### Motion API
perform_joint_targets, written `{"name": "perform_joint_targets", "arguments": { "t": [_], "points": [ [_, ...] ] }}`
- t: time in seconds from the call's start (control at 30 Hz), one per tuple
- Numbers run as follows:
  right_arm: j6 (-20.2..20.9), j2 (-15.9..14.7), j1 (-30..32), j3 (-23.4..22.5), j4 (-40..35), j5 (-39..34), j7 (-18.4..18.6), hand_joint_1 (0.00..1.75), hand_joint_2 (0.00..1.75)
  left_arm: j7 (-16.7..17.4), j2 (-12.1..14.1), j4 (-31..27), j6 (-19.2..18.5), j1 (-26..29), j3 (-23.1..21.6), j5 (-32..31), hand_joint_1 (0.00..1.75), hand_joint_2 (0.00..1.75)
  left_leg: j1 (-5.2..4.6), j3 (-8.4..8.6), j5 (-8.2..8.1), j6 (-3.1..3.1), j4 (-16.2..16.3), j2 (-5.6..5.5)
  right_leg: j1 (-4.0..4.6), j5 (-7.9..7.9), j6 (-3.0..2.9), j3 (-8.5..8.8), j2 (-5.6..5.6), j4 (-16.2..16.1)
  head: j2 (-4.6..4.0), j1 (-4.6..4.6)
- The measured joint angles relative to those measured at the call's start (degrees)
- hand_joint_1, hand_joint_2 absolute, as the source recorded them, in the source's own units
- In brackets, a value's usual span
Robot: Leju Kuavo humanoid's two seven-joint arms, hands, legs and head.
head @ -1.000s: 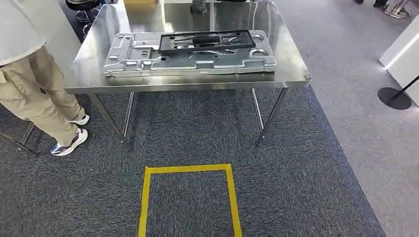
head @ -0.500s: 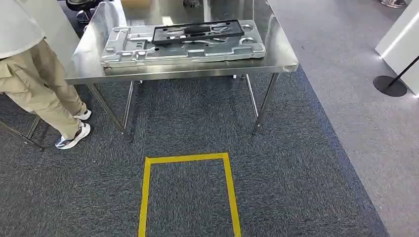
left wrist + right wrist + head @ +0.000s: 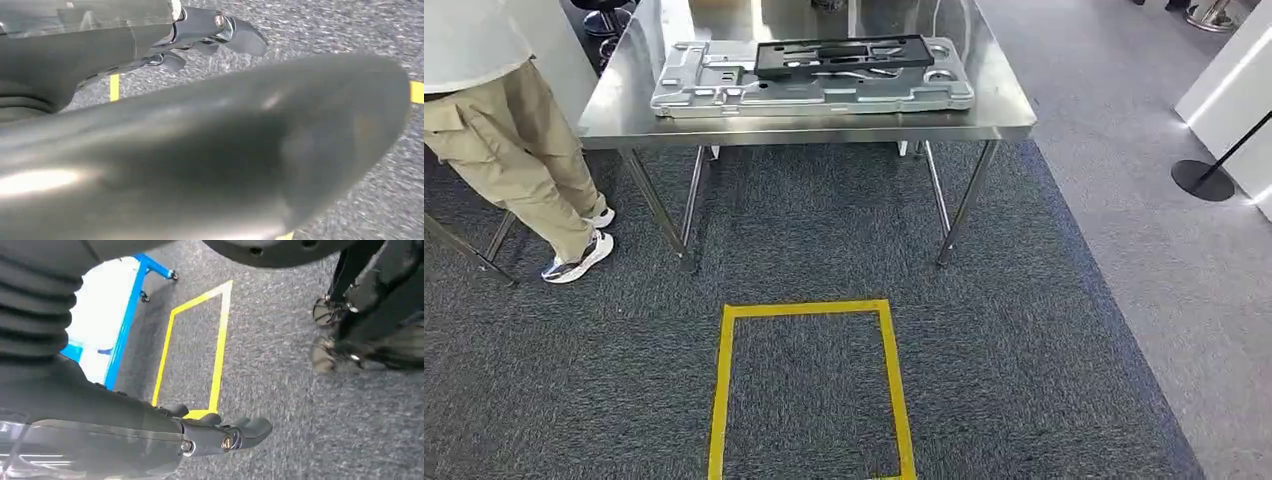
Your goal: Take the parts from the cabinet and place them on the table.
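Note:
A large silver stamped metal panel [image 3: 809, 92] lies flat on the steel table [image 3: 824, 129], and a black frame part [image 3: 844, 55] rests on top of it. Both are far ahead of me in the head view. My left hand [image 3: 210, 32] hangs over the carpet with its fingers loosely extended and nothing in them. My right hand [image 3: 225, 436] also hangs low above the carpet, fingers stretched out and empty, close to a corner of the yellow tape.
A yellow tape square [image 3: 809, 385] marks the carpet in front of the table. A person in beige trousers [image 3: 519, 160] stands at the table's left end. A stanchion base [image 3: 1202, 180] and a white unit [image 3: 1229, 90] stand at the right. A blue-framed cart [image 3: 127, 315] is near.
The whole head picture has shifted: table and yellow square sit higher in it, so the camera moved. The parts keep their place on the table. The person's feet have shifted slightly.

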Motion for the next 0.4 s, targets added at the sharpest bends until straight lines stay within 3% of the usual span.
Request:
{"name": "perform_joint_targets", "arguments": {
  "t": [0.07,0.1,0.13,0.17,0.2,0.3,0.33,0.4],
  "points": [
    [0.35,-0.06,-0.01,-0.06,-0.02,0.0,-0.54,0.0,1.75,-0.11,-0.11,0.0,-0.07,-0.04,0.02,0.0,0.0,0.0,0.15,-0.19,0.03,-0.04,0.46,-0.02,-0.11,4.27,-0.2,5.85,0.01,-9.41,-0.02,0.0],
    [0.35,-0.13,-0.03,-0.11,-0.02,0.0,-0.81,0.0,1.75,-0.13,-0.17,0.0,-0.09,-0.16,0.02,0.0,0.0,0.0,0.03,-0.18,-0.1,-0.17,0.95,-0.07,-0.35,6.14,0.59,8.98,0.0,-14.7,0.0,-0.02],
    [0.41,0.07,-0.06,-0.15,0.07,0.0,-1.01,0.0,1.75,-0.15,0.04,-0.02,-0.09,-0.26,0.04,0.0,0.0,0.0,-0.45,-0.82,-0.35,-0.35,1.52,-0.13,-0.41,4.82,1.1,10.15,0.23,-17.14,0.0,0.37],
    [0.48,0.02,-0.1,-0.24,0.07,0.0,-1.03,0.0,1.75,-0.17,0.02,-0.02,-0.09,-0.33,0.07,-0.02,0.0,0.0,-0.67,-1.09,-0.48,-0.42,2.06,-0.21,-0.42,5.68,-1.03,9.69,0.62,-17.16,0.0,0.22],
    [0.48,0.04,-0.12,-0.42,0.07,0.0,-1.03,0.0,1.75,-0.2,0.02,-0.02,-0.09,-0.34,0.09,-0.02,0.0,0.0,-0.71,-1.21,-0.38,-0.52,2.04,-0.21,-0.34,5.6,-0.6,9.54,0.48,-17.08,0.0,-0.02],
    [0.48,0.04,-0.08,-0.79,0.07,-0.04,-0.94,0.0,1.75,-0.15,0.0,-0.02,-0.2,-0.27,0.13,-0.04,0.0,0.0,-0.53,-1.31,-0.2,-0.82,1.98,-0.22,0.07,5.54,-0.97,9.47,0.5,-17.07,0.0,0.02],
    [0.41,0.04,-0.07,-0.94,0.07,-0.04,-0.94,0.0,0.0,-0.13,-0.04,-0.02,-0.24,-0.28,0.18,0.02,0.0,1.75,-0.46,-1.35,-0.18,-0.86,1.96,-0.22,0.14,5.55,-1.05,9.44,0.5,-17.07,0.0,0.0],
    [0.28,0.02,-0.1,-1.07,0.07,-0.28,-1.07,0.0,0.0,-0.09,-0.04,-0.02,-0.24,-0.32,0.24,0.02,0.0,1.75,-0.39,-1.41,-0.09,-1.02,1.89,-0.21,0.21,5.56,-1.18,9.43,0.5,-17.07,-0.02,0.0]
  ]
}}
